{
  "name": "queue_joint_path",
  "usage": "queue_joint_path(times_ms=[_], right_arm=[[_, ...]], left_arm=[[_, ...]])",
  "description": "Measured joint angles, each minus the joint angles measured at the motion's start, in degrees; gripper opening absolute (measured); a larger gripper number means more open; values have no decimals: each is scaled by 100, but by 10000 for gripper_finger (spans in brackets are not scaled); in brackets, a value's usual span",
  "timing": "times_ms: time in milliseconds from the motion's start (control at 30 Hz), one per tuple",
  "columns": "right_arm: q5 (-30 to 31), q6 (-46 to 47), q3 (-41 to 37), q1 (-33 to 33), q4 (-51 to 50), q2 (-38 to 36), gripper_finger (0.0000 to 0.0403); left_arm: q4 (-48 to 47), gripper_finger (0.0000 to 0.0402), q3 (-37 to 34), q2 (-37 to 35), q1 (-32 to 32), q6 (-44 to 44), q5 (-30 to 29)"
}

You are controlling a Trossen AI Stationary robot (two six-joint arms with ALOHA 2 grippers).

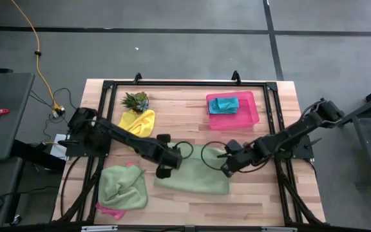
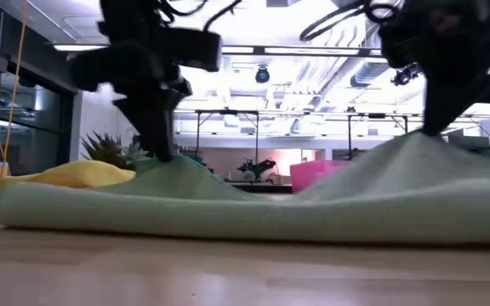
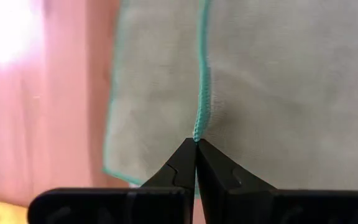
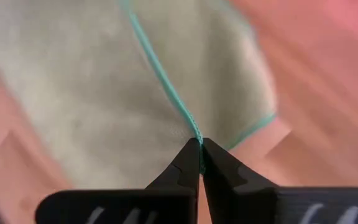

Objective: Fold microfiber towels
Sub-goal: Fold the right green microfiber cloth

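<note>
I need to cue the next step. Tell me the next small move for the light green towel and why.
Probably let go of both pinched edges of the light green towel. The left hand and right hand are each shut on its teal-stitched edge, and it already tents under both in the low view.

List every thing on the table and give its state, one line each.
Light green towel: partly folded over, both edges pinched up.
Left gripper: shut on the light green towel.
Right gripper: shut on the light green towel.
Teal towel: folded, in pink tray.
Yellow towel: crumpled.
Second green towel: bunched over pink towel.
</note>
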Motion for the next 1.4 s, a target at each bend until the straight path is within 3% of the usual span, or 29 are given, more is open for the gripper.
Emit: queue_joint_path(times_ms=[233, 467, 667, 1400], right_arm=[[96, -309, -2, -438, -279, 3, 0], [85, -172, -22, -488, -461, 5, 0], [79, 89, -22, -490, -494, 5, 0], [83, 290, -24, -490, -517, 5, 0]], left_arm=[[-127, 0, 0, 0, 559, -63, 45], [-323, 0, 0, 0, 873, -171, -245], [-301, 0, 0, 0, 1124, -138, -7], [-332, 12, 0, 2, 1179, 260, 334]])
